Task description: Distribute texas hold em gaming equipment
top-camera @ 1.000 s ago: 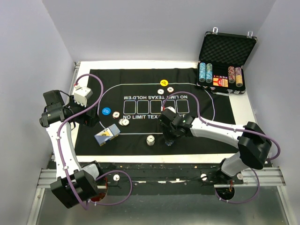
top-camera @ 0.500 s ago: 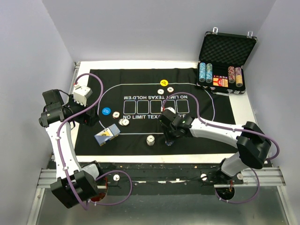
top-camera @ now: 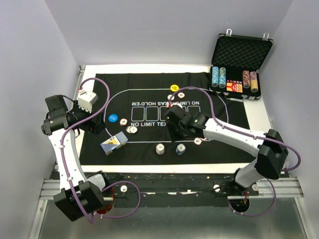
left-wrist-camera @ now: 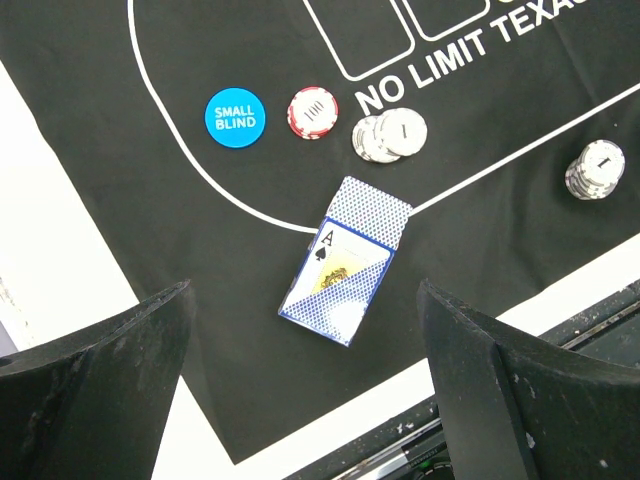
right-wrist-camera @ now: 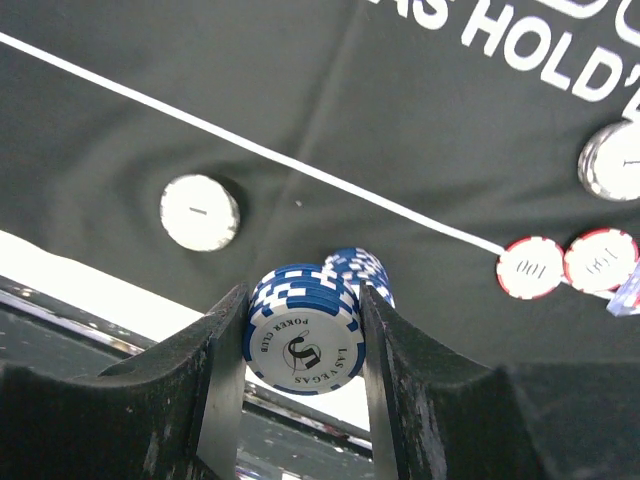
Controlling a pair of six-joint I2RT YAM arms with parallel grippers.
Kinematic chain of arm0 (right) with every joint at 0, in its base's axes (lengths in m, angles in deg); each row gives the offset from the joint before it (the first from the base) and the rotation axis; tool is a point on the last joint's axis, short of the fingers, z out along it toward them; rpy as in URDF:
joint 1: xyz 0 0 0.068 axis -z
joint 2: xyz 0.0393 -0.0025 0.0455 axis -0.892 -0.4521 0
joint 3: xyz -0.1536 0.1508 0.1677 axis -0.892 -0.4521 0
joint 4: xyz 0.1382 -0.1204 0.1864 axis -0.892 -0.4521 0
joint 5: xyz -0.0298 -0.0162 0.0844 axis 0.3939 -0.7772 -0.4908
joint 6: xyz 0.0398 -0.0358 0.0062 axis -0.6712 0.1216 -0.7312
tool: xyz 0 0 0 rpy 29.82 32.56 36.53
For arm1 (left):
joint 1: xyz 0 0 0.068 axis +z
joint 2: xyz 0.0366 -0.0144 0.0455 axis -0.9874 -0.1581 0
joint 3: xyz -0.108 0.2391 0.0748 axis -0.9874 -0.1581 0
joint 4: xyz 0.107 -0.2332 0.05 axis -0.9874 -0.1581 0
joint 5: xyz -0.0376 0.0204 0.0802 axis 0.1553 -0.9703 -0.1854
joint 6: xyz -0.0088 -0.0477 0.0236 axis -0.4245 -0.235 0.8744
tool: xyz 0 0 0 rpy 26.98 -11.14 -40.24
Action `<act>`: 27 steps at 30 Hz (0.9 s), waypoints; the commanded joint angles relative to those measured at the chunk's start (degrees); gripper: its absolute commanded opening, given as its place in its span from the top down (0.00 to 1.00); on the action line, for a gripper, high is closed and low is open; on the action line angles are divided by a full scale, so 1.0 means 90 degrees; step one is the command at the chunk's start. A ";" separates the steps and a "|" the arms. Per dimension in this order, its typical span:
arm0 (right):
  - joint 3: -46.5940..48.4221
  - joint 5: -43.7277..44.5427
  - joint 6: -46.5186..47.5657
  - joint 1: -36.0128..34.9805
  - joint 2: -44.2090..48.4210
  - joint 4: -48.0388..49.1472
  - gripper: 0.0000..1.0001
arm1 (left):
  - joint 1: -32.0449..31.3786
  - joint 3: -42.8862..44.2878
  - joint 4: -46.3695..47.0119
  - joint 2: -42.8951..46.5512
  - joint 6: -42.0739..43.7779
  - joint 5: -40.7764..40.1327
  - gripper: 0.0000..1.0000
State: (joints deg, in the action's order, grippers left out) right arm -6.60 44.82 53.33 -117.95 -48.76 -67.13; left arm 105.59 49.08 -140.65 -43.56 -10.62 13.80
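My right gripper (right-wrist-camera: pixel 303 300) is shut on a short stack of blue-and-white poker chips (right-wrist-camera: pixel 303 335), held above the mat. Just behind it a second blue stack (right-wrist-camera: pixel 362 268) stands on the black felt (top-camera: pixel 180 148). In the top view the right gripper (top-camera: pixel 175 136) hangs over the mat's near middle. My left gripper (left-wrist-camera: pixel 304 300) is open and high above the blue card box (left-wrist-camera: pixel 345 260), touching nothing. Beside the box lie the blue small-blind disc (left-wrist-camera: pixel 235 117), a red chip (left-wrist-camera: pixel 312 112) and white chips (left-wrist-camera: pixel 390 135).
An open black case (top-camera: pixel 241 55) with chip stacks stands at the far right. A white chip stack (top-camera: pixel 160 148) and red chips (top-camera: pixel 198 141) lie near the mat's front line. A yellow disc (top-camera: pixel 174 87) lies farther back. The table's near edge runs just below the mat.
The right gripper closed a little on the blue chips and rose back and left with the upper ones. A blue stack stayed on the mat and the red chips came into view. The left arm kept still.
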 commanded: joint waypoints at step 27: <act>0.5302 -0.0949 0.1200 -0.0646 -0.5231 0.0107 0.64 | 0.0040 -0.0108 0.0257 0.0037 -0.0222 0.0060 0.01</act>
State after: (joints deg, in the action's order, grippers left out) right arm 38.44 38.15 63.45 -122.67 -94.24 -65.36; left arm 105.59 48.75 -139.12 -43.56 -12.61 13.84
